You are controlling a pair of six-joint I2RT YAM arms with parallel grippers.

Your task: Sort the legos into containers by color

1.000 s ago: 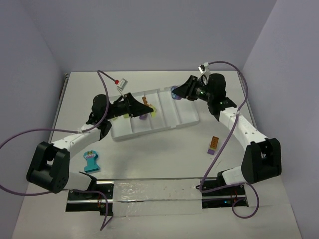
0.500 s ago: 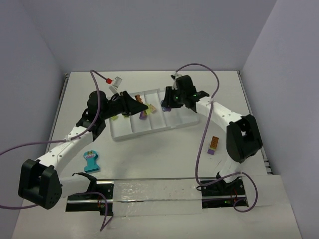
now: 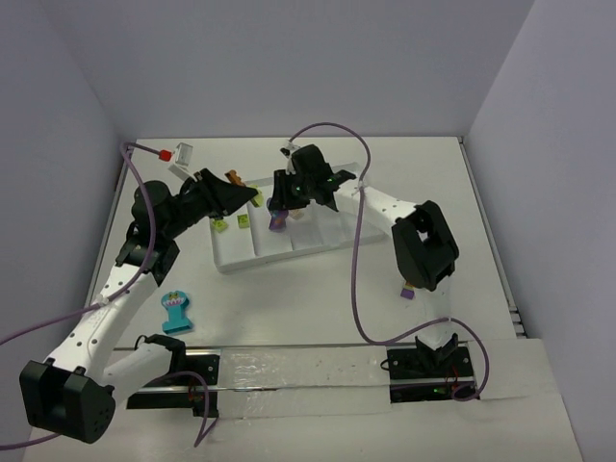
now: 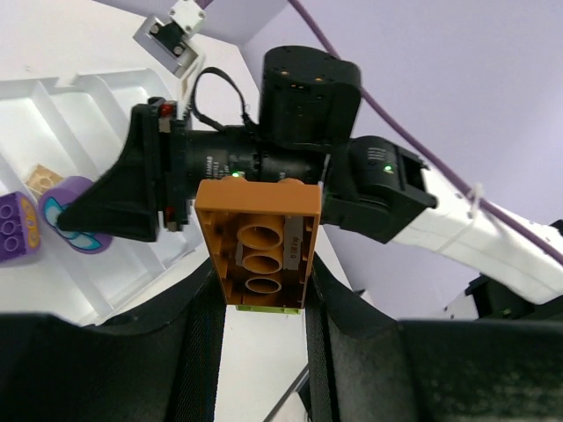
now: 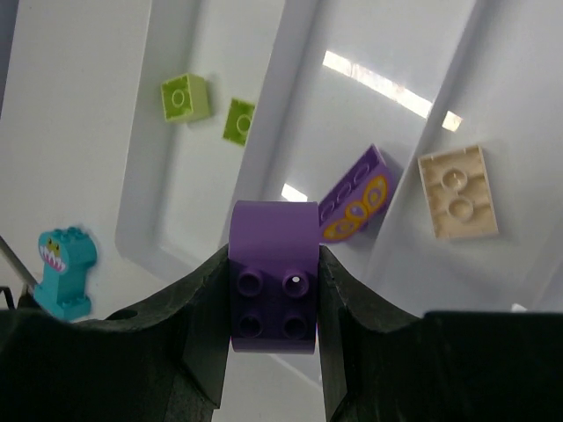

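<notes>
Fingers: left gripper (image 4: pixel 261 264) clenches an orange-brown plastic brick (image 4: pixel 259 242); right gripper (image 5: pixel 273 255) clenches a purple plastic brick (image 5: pixel 273 281) over the white plastic divided tray (image 3: pixel 322 241).
Surface: white table (image 3: pixel 318 308), lilac walls (image 3: pixel 289 67).
Tray: mid-table.
Right wrist: lime green bricks (image 5: pixel 185 97) and tan brick (image 5: pixel 456 192), in separate compartments.
Orange-brown brick: underside to wrist camera, long axis along fingers.

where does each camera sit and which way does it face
Top external: above and behind the bases, looking down on the white tray; left arm and right arm show.
Left wrist: faces across the tray toward the right arm; left pincer grips an orange-brown lego.
Right wrist: looking down into the tray; right pincer grips a purple lego.
Shared: top and right wrist both show the lime green legos.
</notes>
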